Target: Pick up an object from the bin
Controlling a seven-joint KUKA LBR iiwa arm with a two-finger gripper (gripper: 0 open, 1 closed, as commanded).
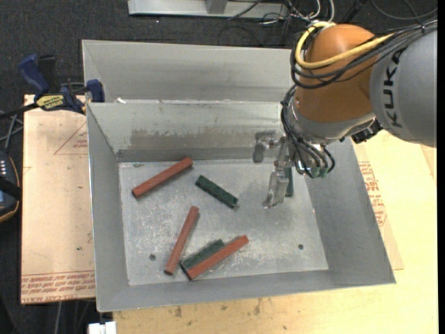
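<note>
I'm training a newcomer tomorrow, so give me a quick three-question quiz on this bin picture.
1. How many red-brown bars lie in the bin?
2. True or false: the gripper hangs over the bin's left half.
3. Which bar lies nearest the gripper?
A) the short dark green bar
B) the upper-left red-brown bar
C) the bottom red-brown bar

Key: 1. three; 2. false, it is over the right half; 3. A.

Grey KUKA arm (pixel 410 96) enters from right. Orange wrist cover (pixel 334 68) on top, yellow cables (pixel 327 51) looped round it. Gripper (pixel 278 190) hangs below, pointing down, a dark green bar at its fingers.
</note>
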